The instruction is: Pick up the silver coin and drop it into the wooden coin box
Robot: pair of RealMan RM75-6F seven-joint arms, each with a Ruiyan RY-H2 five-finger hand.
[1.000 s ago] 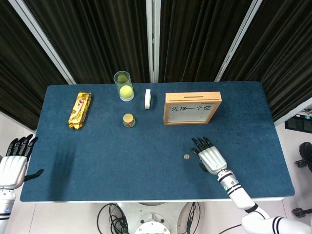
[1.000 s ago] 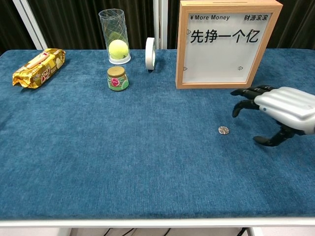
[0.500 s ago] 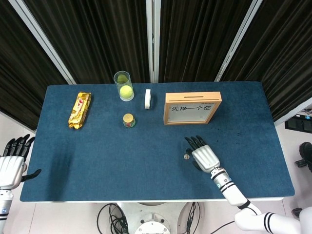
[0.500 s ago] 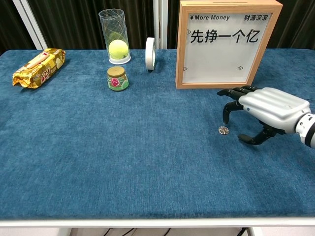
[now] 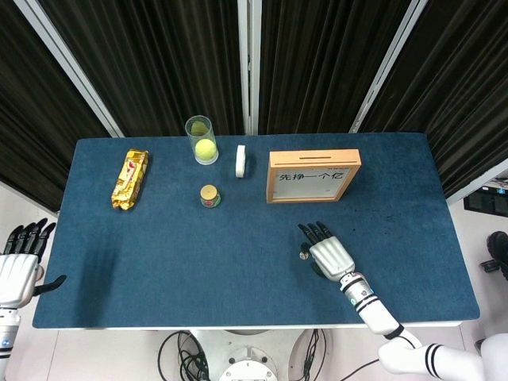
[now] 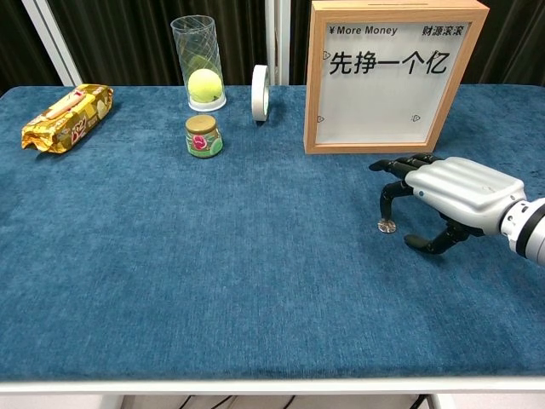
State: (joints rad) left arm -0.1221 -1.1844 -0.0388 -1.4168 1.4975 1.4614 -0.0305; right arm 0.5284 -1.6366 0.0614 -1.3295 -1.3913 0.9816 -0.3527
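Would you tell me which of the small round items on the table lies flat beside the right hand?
The silver coin, flat beside the right hand; the white ring stands on edge.

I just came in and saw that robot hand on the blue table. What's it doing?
The right hand is reaching down over a silver coin lying on the table. One fingertip is right at the coin, but the coin is not lifted yet. The wooden coin box stands just behind, waiting for it. The left hand hangs off the table's edge, holding nothing. A snack bag, a ball in a clear cup and a small jar sit untouched.
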